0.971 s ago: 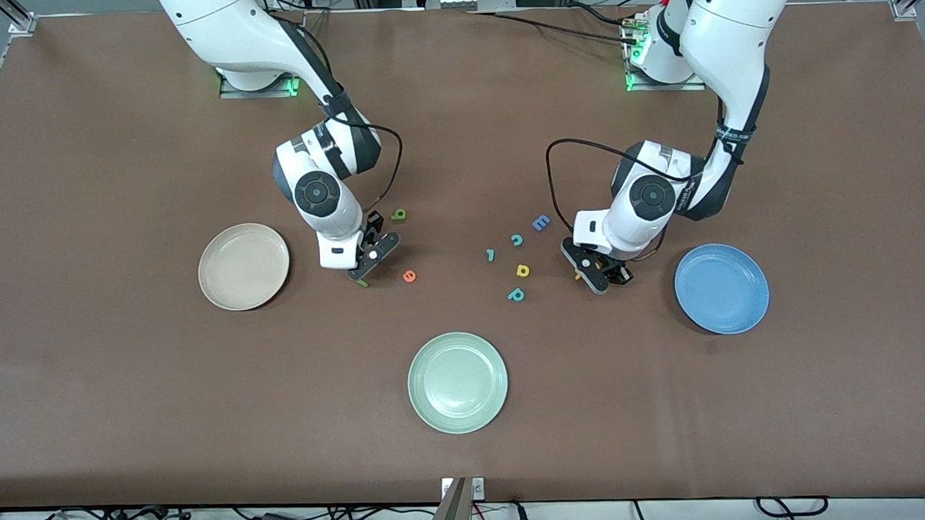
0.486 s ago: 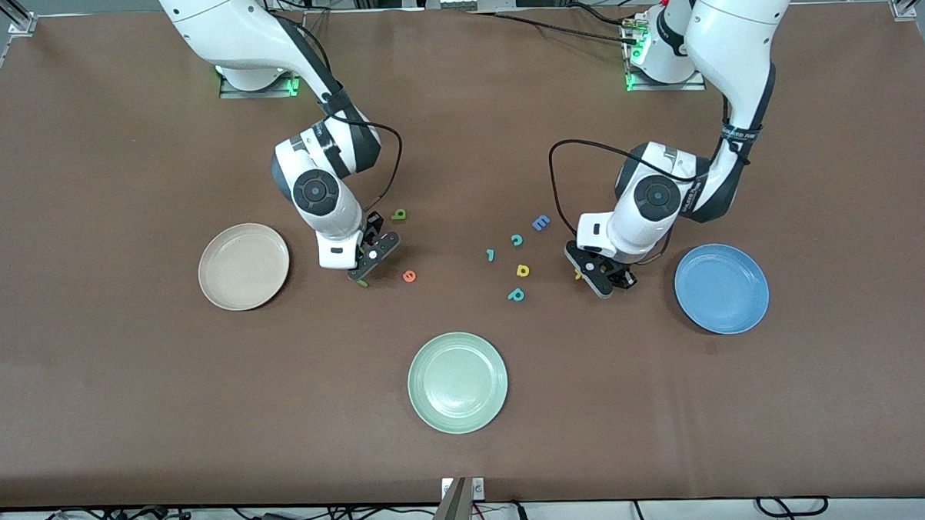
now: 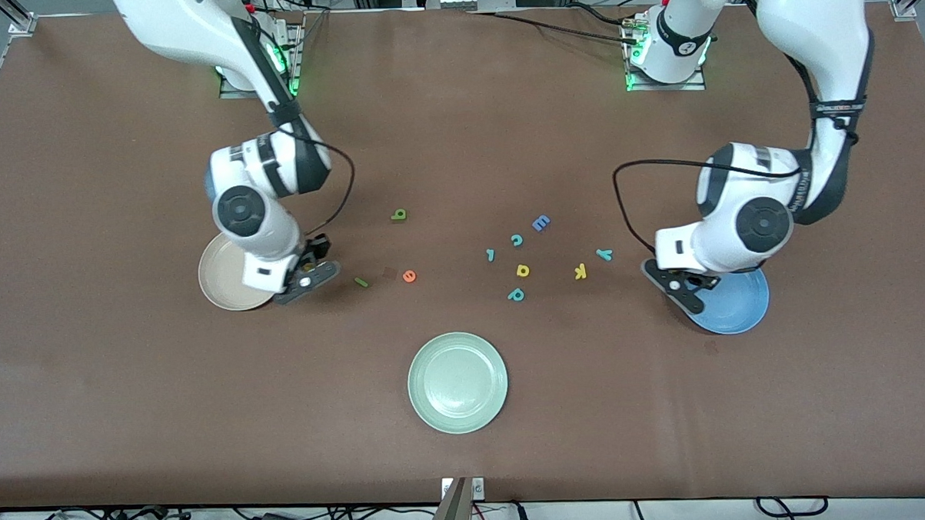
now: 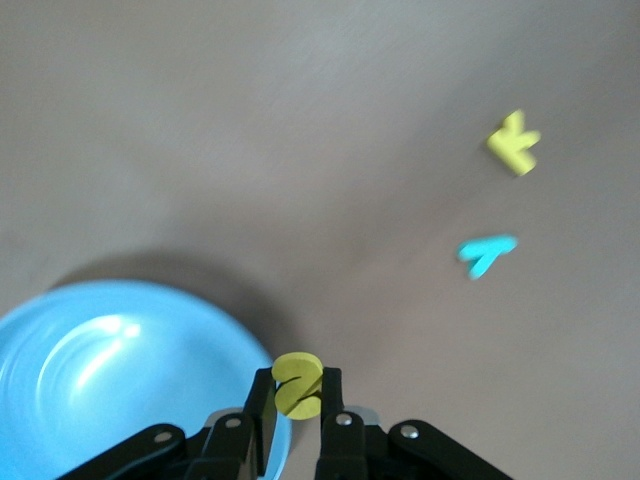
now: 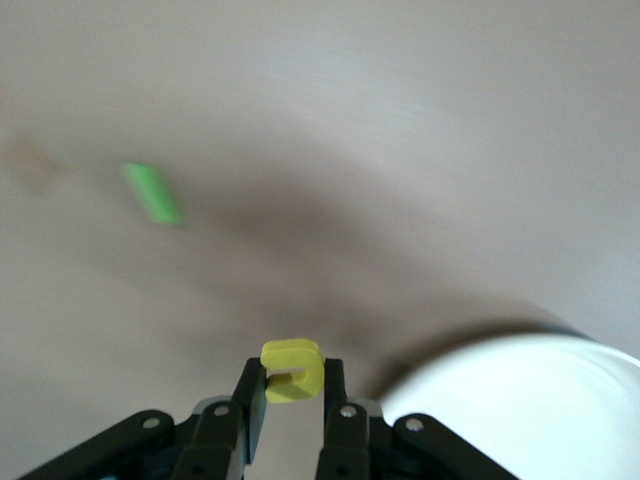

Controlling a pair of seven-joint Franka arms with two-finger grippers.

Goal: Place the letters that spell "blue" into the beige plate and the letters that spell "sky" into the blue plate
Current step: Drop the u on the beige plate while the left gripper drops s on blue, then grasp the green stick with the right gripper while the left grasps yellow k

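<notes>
- A brown table carries three round plates and scattered small foam letters.
- The right arm reaches down from its base; the right gripper hangs over the rim of the beige plate, its fingers pinching the yellow u.
- The left arm bends down toward its own end; the left gripper is over the edge of the blue plate, clamped on the yellow-green s.
- Just beside the right gripper, toward the table's middle, lie the thin green l and the orange e; the olive b sits farther from the camera.
- Near the left gripper lie the yellow k and the teal y, apart from each other.
- Between the grippers: three teal letters, one yellow letter, one blue m.
- A pale green plate lies nearest the camera.
</notes>
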